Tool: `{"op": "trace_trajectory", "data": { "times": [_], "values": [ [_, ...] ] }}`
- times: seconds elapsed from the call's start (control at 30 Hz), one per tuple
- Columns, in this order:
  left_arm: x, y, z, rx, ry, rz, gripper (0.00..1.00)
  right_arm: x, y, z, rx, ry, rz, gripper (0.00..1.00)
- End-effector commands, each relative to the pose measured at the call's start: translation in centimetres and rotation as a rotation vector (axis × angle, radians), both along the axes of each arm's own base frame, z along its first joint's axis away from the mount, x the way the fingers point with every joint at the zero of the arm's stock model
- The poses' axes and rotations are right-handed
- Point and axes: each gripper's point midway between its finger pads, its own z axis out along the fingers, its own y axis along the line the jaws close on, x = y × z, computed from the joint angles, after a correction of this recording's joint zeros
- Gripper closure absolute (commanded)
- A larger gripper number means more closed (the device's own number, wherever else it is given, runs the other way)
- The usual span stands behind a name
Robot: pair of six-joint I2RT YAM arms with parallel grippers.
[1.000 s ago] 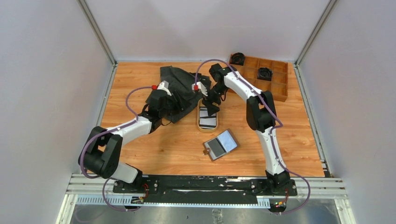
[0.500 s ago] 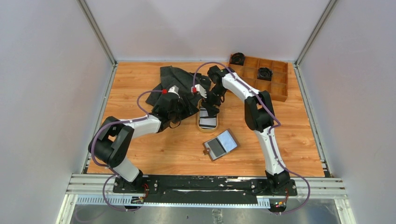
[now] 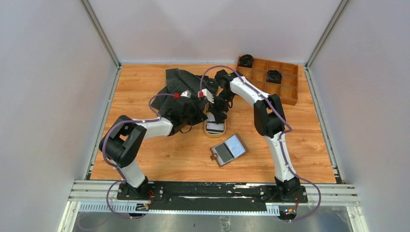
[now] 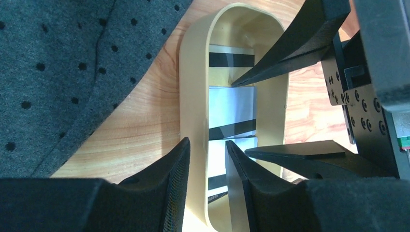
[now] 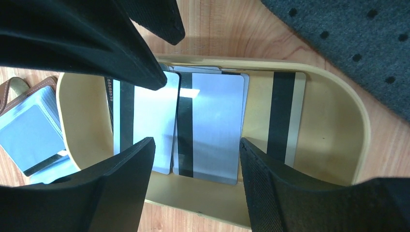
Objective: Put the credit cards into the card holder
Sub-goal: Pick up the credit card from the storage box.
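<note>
Several silver cards with black stripes [image 5: 212, 130] lie in the oval tan tray [image 5: 309, 183]; they also show in the left wrist view [image 4: 231, 104]. The brown card holder [image 3: 229, 150] lies open in front of the tray, with cards in its pockets [image 5: 29, 130]. My right gripper [image 5: 198, 164] is open and hangs over the cards, its fingers [image 4: 300, 43] inside the tray. My left gripper [image 4: 208, 159] straddles the tray's left wall [image 4: 193, 121], one finger outside and one inside, with a small gap left. In the top view the left gripper [image 3: 197, 116] and the right gripper [image 3: 217, 110] meet at the tray [image 3: 215, 132].
A black dotted cloth [image 3: 181, 92] lies left of the tray, under the left arm. A wooden compartment box [image 3: 283, 89] stands at the back right with two black round objects [image 3: 274, 75] in and beside it. Grey walls close in the table.
The left arm has moved a little to the right, and its gripper has come to the tray's left wall. The right gripper has stayed over the tray.
</note>
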Motion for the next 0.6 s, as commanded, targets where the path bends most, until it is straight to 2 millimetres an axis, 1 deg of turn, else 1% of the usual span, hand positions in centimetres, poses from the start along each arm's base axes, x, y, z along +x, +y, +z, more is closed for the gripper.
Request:
{"op": "trace_trajectory", "data": {
  "times": [0.0, 0.17, 0.27, 0.37, 0.4, 0.5, 0.57],
  "values": [
    [0.6, -0.3, 0.0, 0.066, -0.025, 0.002, 0.63, -2.5, 0.1, -0.1, -0.014, 0.083, 0.005, 0.32],
    [0.9, -0.1, -0.4, 0.154, -0.03, 0.019, 0.64, -3.1, 0.5, 0.0, 0.01, 0.12, -0.008, 0.33],
    [1.0, 0.0, -0.6, 0.181, -0.034, 0.032, 0.71, -3.4, 0.7, 0.2, 0.029, 0.138, -0.011, 0.33],
    [1.0, 0.0, -0.7, 0.198, -0.036, 0.039, 0.81, -3.9, 0.8, 0.5, 0.044, 0.156, -0.011, 0.34],
    [1.0, 0.0, -0.8, 0.203, -0.035, 0.04, 0.82, -4.1, 0.9, 0.8, 0.055, 0.161, -0.012, 0.34],
    [1.0, 0.1, -0.8, 0.209, -0.04, 0.047, 0.92, -4.5, 1.1, 1.3, 0.07, 0.172, -0.013, 0.34],
    [1.1, 0.2, -0.7, 0.216, -0.045, 0.055, 0.95, -4.9, 1.0, 1.5, 0.074, 0.185, -0.015, 0.35]
  ]
}}
